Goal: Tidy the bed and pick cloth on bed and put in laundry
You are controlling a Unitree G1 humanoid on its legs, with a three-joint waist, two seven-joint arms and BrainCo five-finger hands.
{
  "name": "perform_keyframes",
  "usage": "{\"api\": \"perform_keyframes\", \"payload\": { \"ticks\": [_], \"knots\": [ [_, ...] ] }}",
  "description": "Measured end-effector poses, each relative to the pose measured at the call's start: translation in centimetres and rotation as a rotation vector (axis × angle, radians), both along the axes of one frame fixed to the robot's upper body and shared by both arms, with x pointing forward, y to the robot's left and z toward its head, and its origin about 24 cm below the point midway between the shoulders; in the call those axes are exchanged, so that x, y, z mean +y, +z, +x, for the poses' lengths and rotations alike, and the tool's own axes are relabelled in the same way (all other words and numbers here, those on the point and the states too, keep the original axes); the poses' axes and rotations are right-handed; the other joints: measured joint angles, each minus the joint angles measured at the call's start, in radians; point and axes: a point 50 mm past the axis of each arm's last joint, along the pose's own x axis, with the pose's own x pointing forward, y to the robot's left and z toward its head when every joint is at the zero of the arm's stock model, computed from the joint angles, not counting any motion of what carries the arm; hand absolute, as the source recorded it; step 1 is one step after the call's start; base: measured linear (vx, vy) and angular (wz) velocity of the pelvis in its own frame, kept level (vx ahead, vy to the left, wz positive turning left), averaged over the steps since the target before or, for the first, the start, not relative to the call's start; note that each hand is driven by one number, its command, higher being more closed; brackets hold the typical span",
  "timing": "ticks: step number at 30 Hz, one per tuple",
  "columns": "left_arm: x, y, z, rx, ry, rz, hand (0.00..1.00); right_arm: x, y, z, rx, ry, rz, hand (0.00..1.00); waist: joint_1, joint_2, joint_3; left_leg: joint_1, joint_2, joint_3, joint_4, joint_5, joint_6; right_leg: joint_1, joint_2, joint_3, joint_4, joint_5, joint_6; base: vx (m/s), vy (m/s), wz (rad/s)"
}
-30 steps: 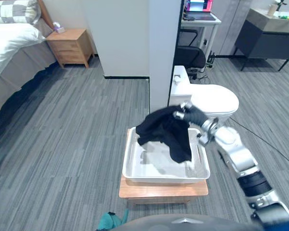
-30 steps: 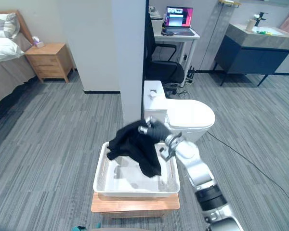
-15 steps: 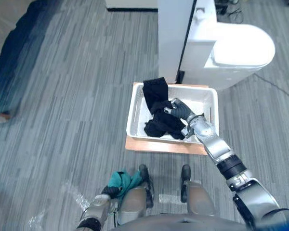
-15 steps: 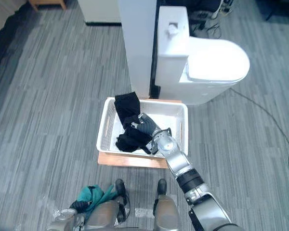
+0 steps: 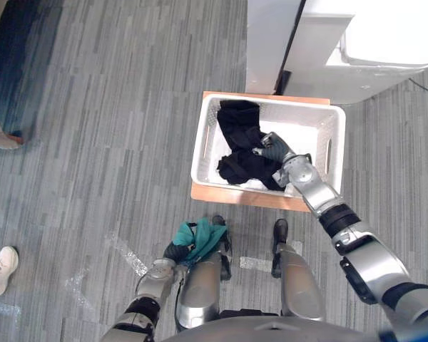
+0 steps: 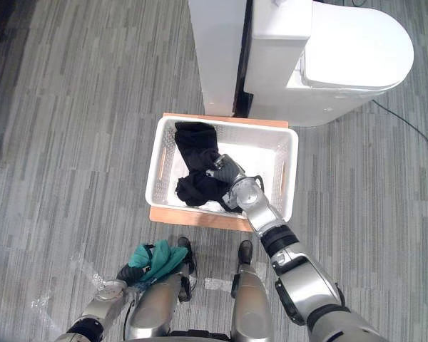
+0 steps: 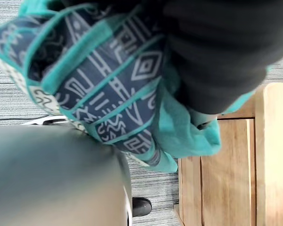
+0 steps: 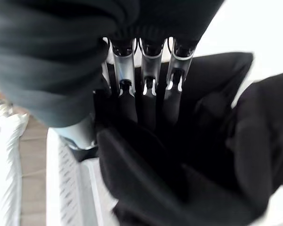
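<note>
Putting the black cloth (image 5: 239,139) in the laundry is the step in hand, and you have it almost done. The cloth lies bunched inside the white basket (image 5: 310,135), against the wall on the robot's left and reaching to the far rim. The basket stands on a low wooden stand (image 5: 228,197), just before a white pillar (image 5: 271,43) and a toilet (image 5: 385,35).

Your right hand (image 5: 274,148) is down in the basket, on top of the cloth. In the right wrist view its fingers (image 8: 148,80) are straight and side by side, with the dark tips resting on the black folds and not curled round them. The thumb stands apart, beside a fold.

Your left hand (image 7: 221,52) is low by the robot's left side and carries a teal patterned cloth (image 5: 198,236), well short of the basket. The cloth is bunched over the hand, so I cannot tell how it is held; it seems to be gripped.

For the next move, I would lift the right hand straight up, so that no fold comes out with it. After this the teal cloth wants the same way. Bring the left hand forward over the bare half of the basket, and let go only when it is inside the rim.
</note>
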Motion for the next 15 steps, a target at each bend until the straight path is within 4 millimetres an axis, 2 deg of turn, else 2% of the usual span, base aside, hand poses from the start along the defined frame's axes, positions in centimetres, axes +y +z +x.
{"api": "perform_keyframes", "payload": {
  "ticks": [4, 7, 9, 11, 13, 15],
  "knots": [
    [-0.2, 0.4, 0.5, -0.015, -0.033, 0.024, 1.0, -0.7, 0.6, 0.2, -0.025, -0.023, 0.027, 0.0, 0.001, -0.004, 0.002, 0.017, 0.003, 0.002, 0.0, 0.0, 0.0, 0.016, 0.002, 0.002, -0.001, 0.003, -0.004, 0.0, 0.001, 0.01],
    [-0.2, 0.4, 0.5, -0.009, -0.042, 0.034, 1.0, -0.3, 1.5, 0.0, -0.078, 0.004, 0.06, 0.0, 0.002, -0.013, 0.006, 0.051, 0.009, 0.005, -0.001, -0.003, -0.003, 0.055, 0.006, 0.005, -0.011, 0.005, -0.007, -0.01, -0.003, -0.01],
    [-0.2, 0.5, 0.5, -0.002, -0.059, 0.052, 1.0, 0.2, 2.9, -0.4, -0.149, 0.035, 0.103, 0.0, 0.003, -0.015, 0.006, 0.064, 0.011, 0.01, -0.003, -0.005, -0.006, 0.066, 0.01, 0.014, -0.015, 0.005, -0.007, -0.04, -0.009, -0.1],
    [-0.1, 0.1, -0.1, 0.03, -0.054, 0.057, 1.0, 0.8, 3.4, -1.2, -0.194, 0.074, 0.134, 0.0, 0.012, -0.026, -0.002, 0.094, 0.019, 0.034, -0.019, -0.006, -0.007, 0.076, 0.019, 0.035, -0.016, 0.005, -0.007, -0.03, -0.021, -0.25],
    [0.0, -0.3, -0.9, 0.06, -0.064, 0.073, 1.0, 1.2, 2.6, -2.1, -0.179, 0.079, 0.168, 0.0, 0.006, -0.042, -0.013, 0.116, 0.017, 0.035, -0.023, -0.003, -0.011, 0.098, 0.023, 0.035, -0.021, 0.004, -0.006, 0.01, -0.025, -0.1],
    [0.1, -0.7, -1.6, 0.089, -0.069, 0.081, 1.0, 1.3, 0.6, -3.3, -0.125, 0.076, 0.19, 0.0, -0.002, -0.062, -0.047, 0.129, 0.018, 0.036, -0.033, -0.002, -0.013, 0.109, 0.026, 0.035, -0.029, 0.002, -0.002, 0.04, -0.008, -0.03]
  ]
}}
